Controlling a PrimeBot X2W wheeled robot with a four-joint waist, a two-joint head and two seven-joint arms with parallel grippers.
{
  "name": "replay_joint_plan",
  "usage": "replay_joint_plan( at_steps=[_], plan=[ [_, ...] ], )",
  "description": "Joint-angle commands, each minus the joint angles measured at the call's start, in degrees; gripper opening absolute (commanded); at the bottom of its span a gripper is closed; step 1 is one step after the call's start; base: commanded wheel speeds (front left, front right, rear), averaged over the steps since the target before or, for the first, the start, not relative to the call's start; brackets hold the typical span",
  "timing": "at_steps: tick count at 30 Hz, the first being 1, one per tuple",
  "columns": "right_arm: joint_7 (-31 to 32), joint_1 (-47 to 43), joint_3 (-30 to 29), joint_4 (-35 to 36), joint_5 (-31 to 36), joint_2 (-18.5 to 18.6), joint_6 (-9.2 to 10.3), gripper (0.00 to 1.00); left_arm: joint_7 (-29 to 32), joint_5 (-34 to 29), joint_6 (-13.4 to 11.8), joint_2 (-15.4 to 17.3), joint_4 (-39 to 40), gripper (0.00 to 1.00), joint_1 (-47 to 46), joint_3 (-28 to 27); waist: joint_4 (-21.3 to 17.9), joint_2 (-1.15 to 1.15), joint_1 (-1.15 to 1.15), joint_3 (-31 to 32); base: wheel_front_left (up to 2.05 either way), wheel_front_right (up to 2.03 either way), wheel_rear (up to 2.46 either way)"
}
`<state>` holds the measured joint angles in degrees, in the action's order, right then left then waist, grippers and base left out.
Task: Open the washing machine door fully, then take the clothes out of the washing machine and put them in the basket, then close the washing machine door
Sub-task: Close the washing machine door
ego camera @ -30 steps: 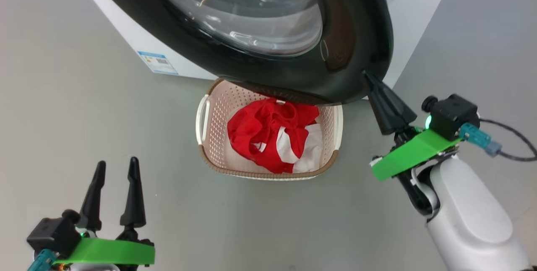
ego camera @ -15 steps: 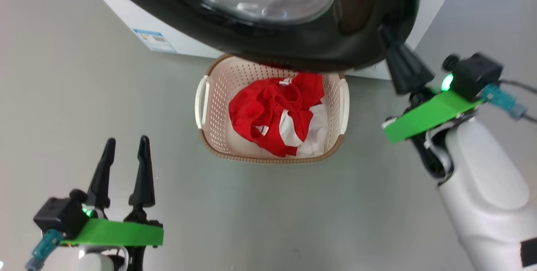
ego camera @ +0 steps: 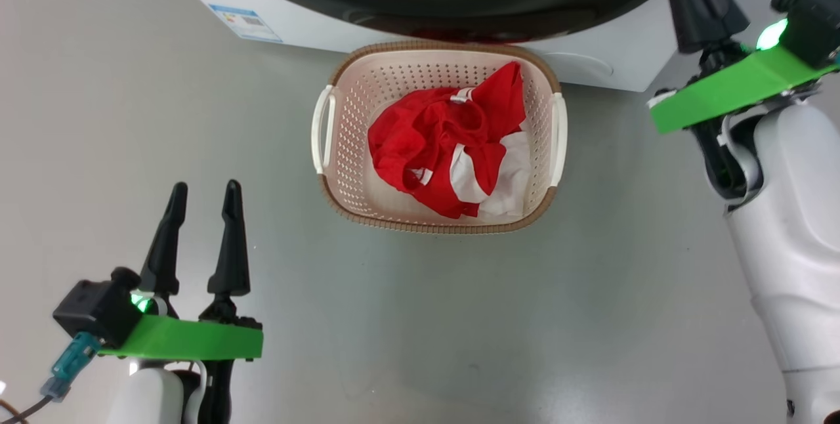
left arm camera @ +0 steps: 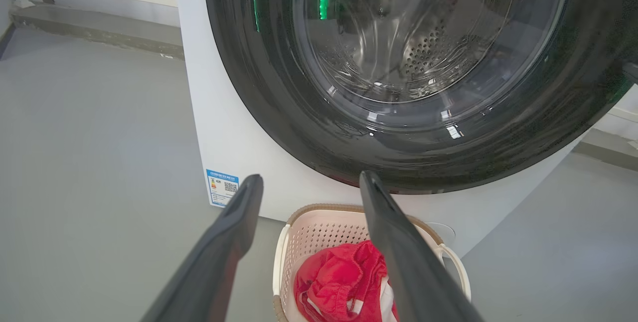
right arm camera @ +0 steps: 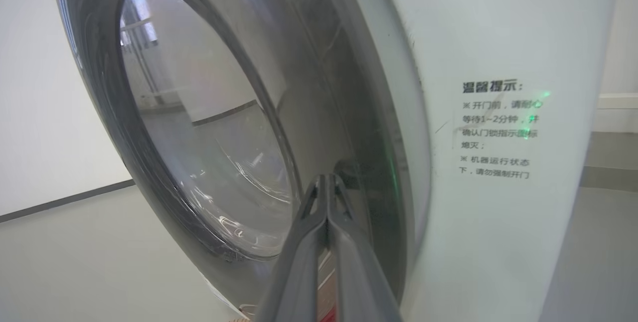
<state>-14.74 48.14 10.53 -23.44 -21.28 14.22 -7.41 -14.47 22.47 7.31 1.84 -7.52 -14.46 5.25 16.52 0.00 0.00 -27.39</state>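
Your right gripper [right arm camera: 326, 178] has fingers pressed together, holding nothing, tips at the right edge of the washing machine door [left arm camera: 408, 157]; door lies close against the washing machine [ego camera: 590, 60], latch not discernible; your left gripper [ego camera: 205, 186] hangs near left, jaws spread, empty; the basket [ego camera: 341, 148] sits on the floor [ego camera: 459, 319] just before the machine, below the door; the clothes [ego camera: 433, 148], red and white, lie inside it

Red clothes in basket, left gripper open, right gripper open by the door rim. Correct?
No: the right gripper is shut, not open, as the right wrist view shows, by the washing machine door rim. The rest stands.
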Motion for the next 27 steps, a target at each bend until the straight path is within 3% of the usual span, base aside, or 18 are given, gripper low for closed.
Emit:
replay_joint_plan(
  at_steps=[1, 18, 27],
  plan=[
    [-0.3, 1.2, 0.2, 1.1, -0.2, -0.5, -0.08, 0.00, -0.5, 0.3, 0.2, 1.3, 1.3, 1.00, -0.8, -1.7, 0.5, 0.00, 0.00, -0.4, 0.00, 0.00, 0.00],
    [-0.3, 6.6, -3.7, 0.7, 0.4, -0.8, -0.08, 0.00, -0.5, 1.5, 0.2, 1.2, 1.6, 1.00, -2.4, -1.2, 1.0, 0.00, 0.00, -2.9, 0.00, 0.00, 0.00],
    [-0.3, 5.9, -2.1, 0.7, 0.9, -1.2, -0.08, 0.00, -0.5, 1.5, 0.2, 1.2, 1.4, 1.00, -2.7, -1.0, 0.5, 0.00, 0.00, -2.6, 0.00, 0.00, 0.00]
  ],
)
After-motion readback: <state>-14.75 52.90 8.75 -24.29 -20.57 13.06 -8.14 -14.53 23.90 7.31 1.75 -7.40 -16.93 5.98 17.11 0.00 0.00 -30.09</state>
